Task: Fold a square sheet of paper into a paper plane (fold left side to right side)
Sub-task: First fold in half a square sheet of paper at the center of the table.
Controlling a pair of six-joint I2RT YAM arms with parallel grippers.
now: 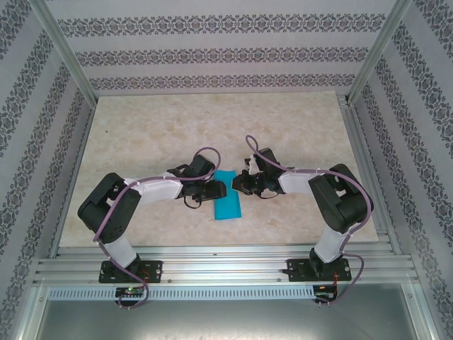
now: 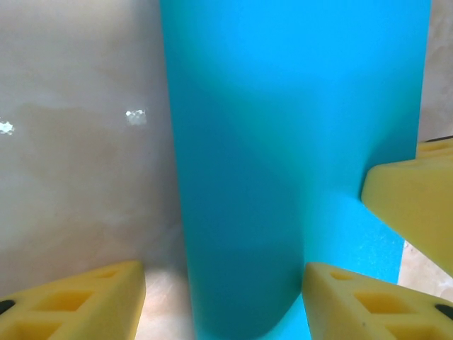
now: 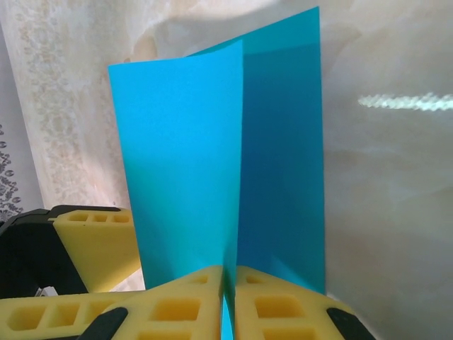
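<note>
Right pincer clamped on the square sheet of paper from 3 o'clock, left pincer jaws apart at 9 o'clock

The worktop is beige and marble-patterned. Floral-striped wallpaper walls enclose its far, left and right edges. Aluminium rails run along the near edge. Aluminium posts rise from the far corners.
</note>
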